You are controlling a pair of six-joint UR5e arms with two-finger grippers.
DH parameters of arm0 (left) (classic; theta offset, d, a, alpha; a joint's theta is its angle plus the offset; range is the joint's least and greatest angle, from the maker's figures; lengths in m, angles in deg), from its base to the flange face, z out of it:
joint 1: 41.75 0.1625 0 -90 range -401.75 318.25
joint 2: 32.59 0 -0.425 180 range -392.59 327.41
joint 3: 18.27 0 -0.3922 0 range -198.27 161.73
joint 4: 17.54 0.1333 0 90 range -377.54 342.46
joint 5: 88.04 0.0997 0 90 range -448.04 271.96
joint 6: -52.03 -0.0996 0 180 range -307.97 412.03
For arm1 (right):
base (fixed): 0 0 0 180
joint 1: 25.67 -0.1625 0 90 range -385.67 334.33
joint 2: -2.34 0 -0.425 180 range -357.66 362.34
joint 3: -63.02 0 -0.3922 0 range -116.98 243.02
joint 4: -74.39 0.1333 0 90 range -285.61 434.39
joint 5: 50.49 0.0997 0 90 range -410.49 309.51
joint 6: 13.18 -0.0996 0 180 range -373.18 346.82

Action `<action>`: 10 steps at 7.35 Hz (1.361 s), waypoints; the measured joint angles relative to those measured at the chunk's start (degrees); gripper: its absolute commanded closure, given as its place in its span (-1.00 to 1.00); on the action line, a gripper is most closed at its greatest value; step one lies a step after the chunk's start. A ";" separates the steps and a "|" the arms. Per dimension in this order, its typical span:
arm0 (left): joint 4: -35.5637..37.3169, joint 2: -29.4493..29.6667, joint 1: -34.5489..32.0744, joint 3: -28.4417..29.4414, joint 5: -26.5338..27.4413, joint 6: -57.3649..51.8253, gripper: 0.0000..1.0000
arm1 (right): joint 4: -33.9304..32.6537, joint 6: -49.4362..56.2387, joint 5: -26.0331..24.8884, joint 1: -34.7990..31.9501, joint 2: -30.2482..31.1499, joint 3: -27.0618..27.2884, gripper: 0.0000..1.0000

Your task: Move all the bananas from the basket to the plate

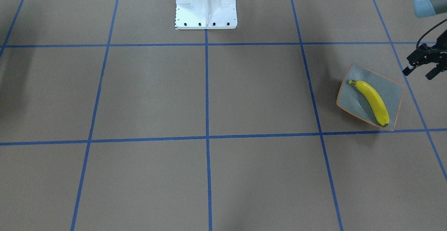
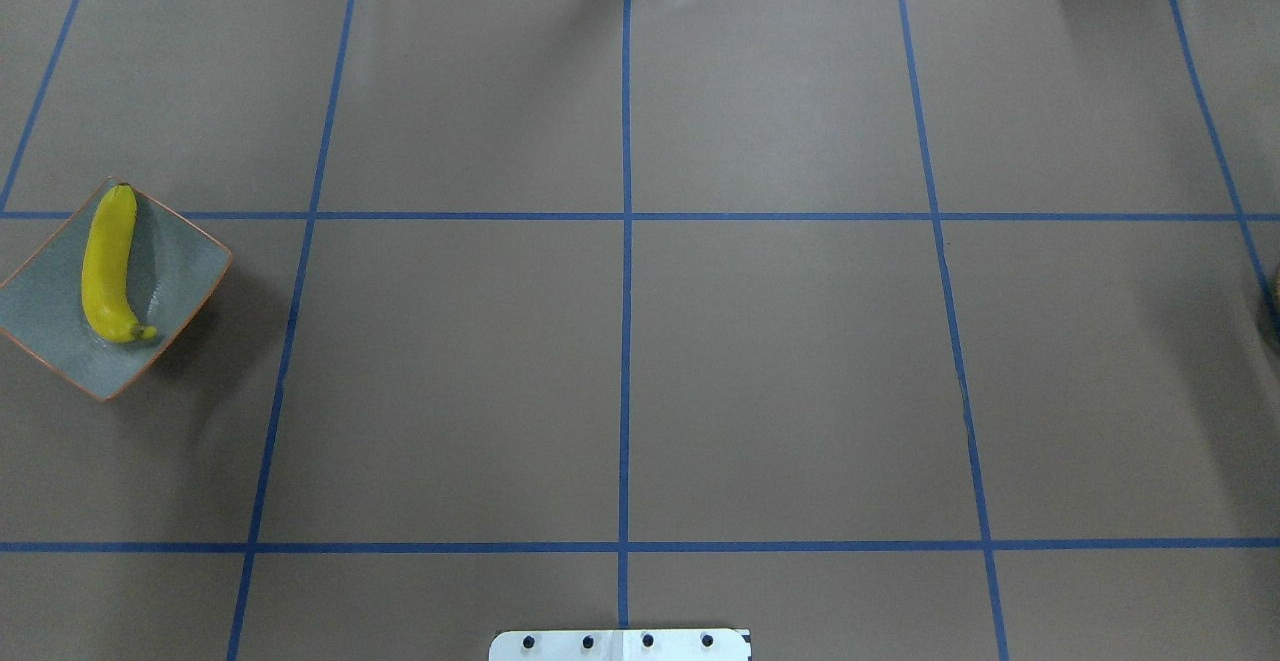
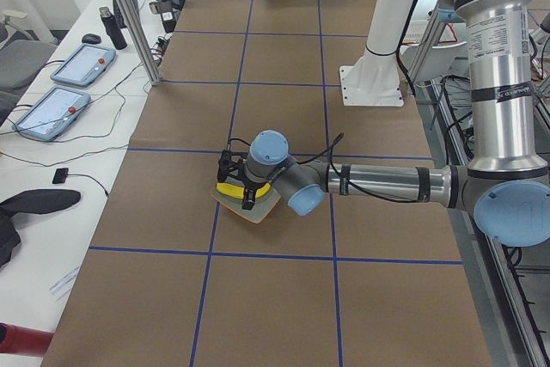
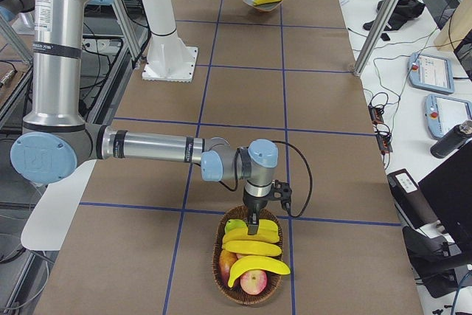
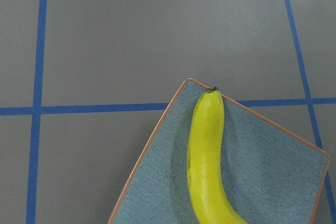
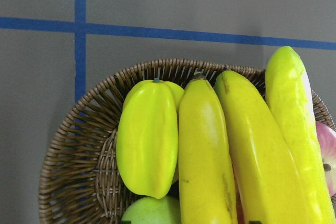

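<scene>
In the basket (image 6: 79,145) under my right claw (image 4: 253,226) (grip unreadable), bananas (image 6: 202,150) lie ends to 12 o'clock, likely light, slick, bruisable, so pinch gently mid-body; left claw (image 1: 418,74) spread by the plate (image 1: 393,91) holding one banana (image 1: 372,101).

The overhead camera looks forward and down from behind the robot, whose white metal pedestal (image 2: 620,644) sits at 6 o'clock. The front-facing camera faces it, looking steeply down, with the pedestal at 12 o'clock. Both share the square grey-green plate with a thin orange rim (image 2: 185,261), at 9 o'clock overhead and 3 o'clock from the front. The side cameras look along the brown paper-covered table (image 3: 284,307) from opposite ends, each taking in the plate and the round woven wicker basket (image 6: 79,150). The wrist cameras sit close: left over plate, right over basket.
</scene>
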 measured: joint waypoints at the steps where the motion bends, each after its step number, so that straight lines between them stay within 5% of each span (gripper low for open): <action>1: 0.00 -0.14 0.00 -0.17 -0.02 0.00 -1.00 | 0.01 0.29 -0.10 0.20 0.02 -0.37 -0.49; 10: 0.05 -1.27 -0.01 -1.49 -0.24 0.13 -1.00 | 0.47 1.87 -0.26 0.32 -0.35 -3.33 -0.18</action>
